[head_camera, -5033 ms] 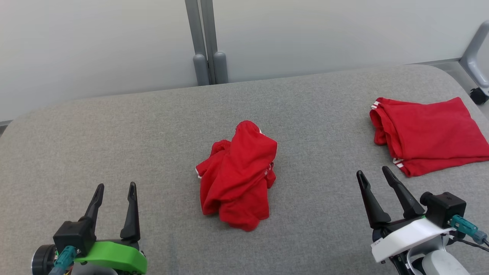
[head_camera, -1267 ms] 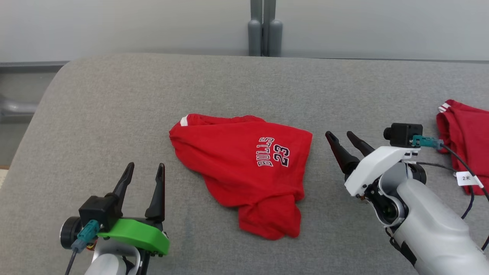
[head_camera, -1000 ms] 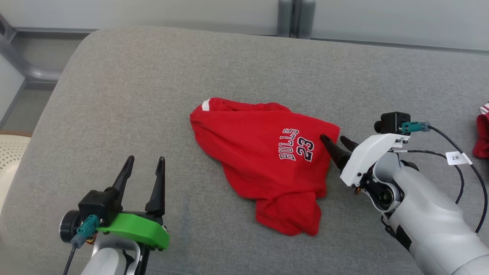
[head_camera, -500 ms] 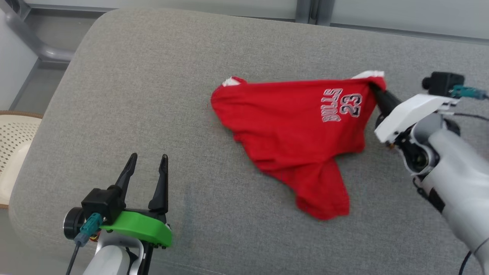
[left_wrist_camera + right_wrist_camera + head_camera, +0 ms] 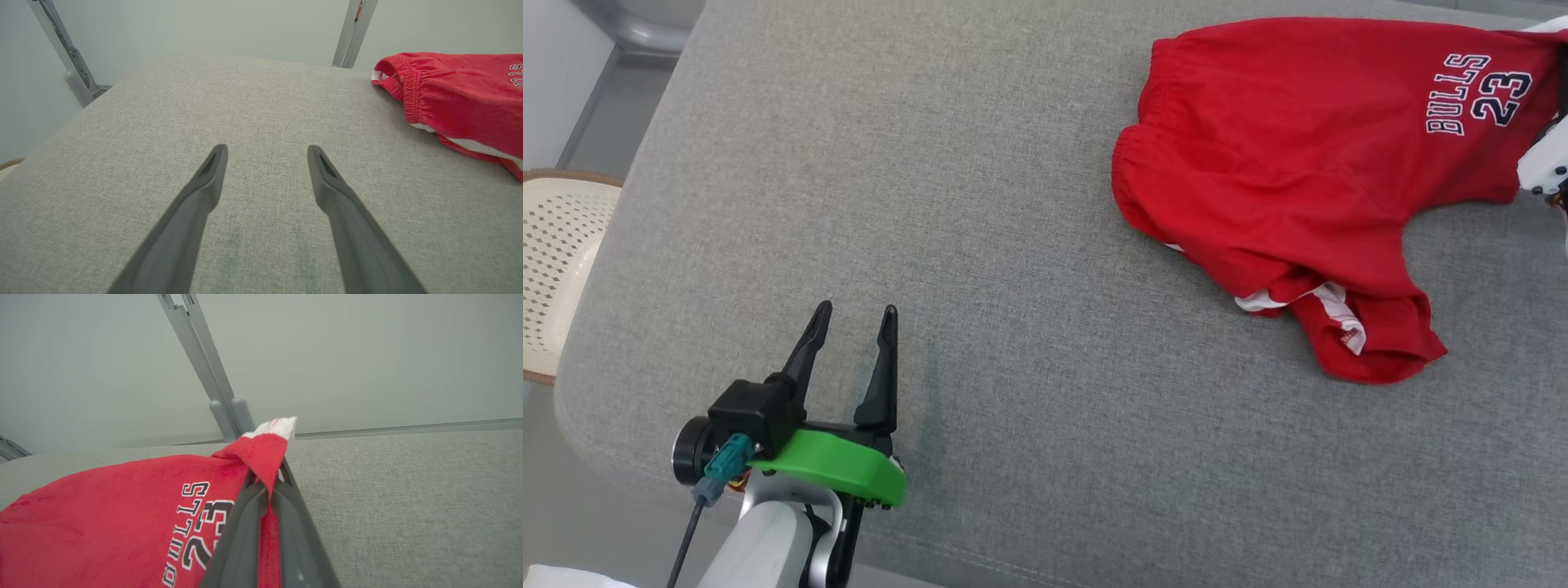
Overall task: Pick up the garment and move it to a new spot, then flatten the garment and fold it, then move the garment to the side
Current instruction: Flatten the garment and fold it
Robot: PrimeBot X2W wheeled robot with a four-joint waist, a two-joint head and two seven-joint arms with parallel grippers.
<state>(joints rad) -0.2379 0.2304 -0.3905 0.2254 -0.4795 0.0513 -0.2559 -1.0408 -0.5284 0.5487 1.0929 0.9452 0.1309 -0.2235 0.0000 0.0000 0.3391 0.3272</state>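
The right gripper [image 5: 267,477] clamps a corner of the red "BULLS 23" shorts [image 5: 1282,155] lying far right on the grey fabric surface [image 5: 931,204], while the left gripper [image 5: 858,307], fingers apart, sits well away.

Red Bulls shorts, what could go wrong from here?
The right hand pinches only a corner of the shorts, so the cloth may slip free. The lower leg lies bunched, and the open left hand is apart from it, so one-sided pulling may leave creases.
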